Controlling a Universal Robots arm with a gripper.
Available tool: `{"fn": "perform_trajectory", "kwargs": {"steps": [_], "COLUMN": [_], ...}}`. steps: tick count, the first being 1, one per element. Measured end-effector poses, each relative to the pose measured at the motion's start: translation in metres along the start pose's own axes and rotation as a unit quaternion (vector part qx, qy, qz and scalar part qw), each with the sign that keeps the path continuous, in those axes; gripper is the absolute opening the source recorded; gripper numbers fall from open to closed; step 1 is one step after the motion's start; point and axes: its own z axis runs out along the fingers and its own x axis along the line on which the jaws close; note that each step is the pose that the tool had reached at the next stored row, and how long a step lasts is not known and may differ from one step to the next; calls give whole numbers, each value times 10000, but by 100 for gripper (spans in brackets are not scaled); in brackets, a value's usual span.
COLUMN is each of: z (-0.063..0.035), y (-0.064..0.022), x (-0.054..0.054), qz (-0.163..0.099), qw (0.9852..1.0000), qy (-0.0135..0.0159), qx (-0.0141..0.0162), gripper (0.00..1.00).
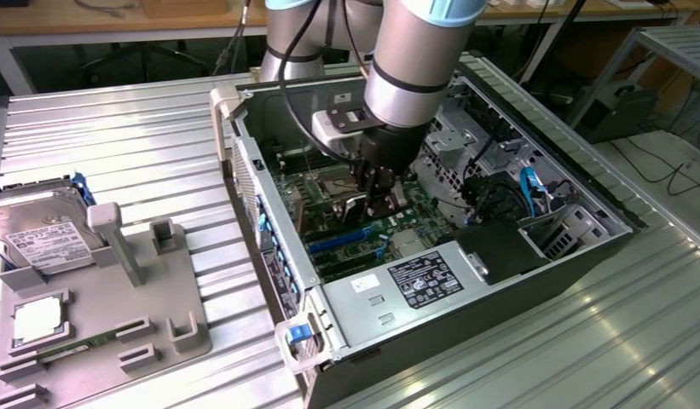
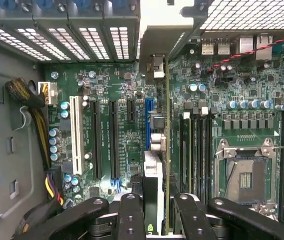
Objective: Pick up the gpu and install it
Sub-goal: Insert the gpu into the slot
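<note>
The gripper [image 2: 157,212] is clenched on the gpu [image 2: 157,165], which it holds edge-on above the motherboard [image 2: 117,90] inside the open computer case [image 1: 250,183]; in the exterior view the gripper [image 1: 376,198] sits at the centre of the frame, down among the case walls. The card appears to hang over the blue slot [image 2: 148,125] near the centre of the wrist view, with its metal bracket [image 2: 154,65] toward the slotted rear panel [image 2: 62,37] in the upper left. The main risk is misalignment: if the card's edge sits slightly to one side of the slot, pressing could bend it or scrape nearby capacitors. The bracket could also catch on the rear panel. Close by stand the memory sticks [image 2: 196,145] and the empty processor socket [image 2: 245,175] toward the right of that frame, both vulnerable to a sideways slip. Outside the case, a hard drive [image 1: 37,234] rests on a grey holder [image 1: 156,315] at the exterior view's left.
</note>
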Motion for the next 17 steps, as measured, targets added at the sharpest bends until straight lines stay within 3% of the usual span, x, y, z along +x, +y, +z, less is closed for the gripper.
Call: {"fn": "perform_trajectory", "kwargs": {"steps": [17], "z": [71], "y": [111], "x": [27], "qz": [0], "qw": [10000], "qy": [0], "qx": [0], "gripper": [28]}}
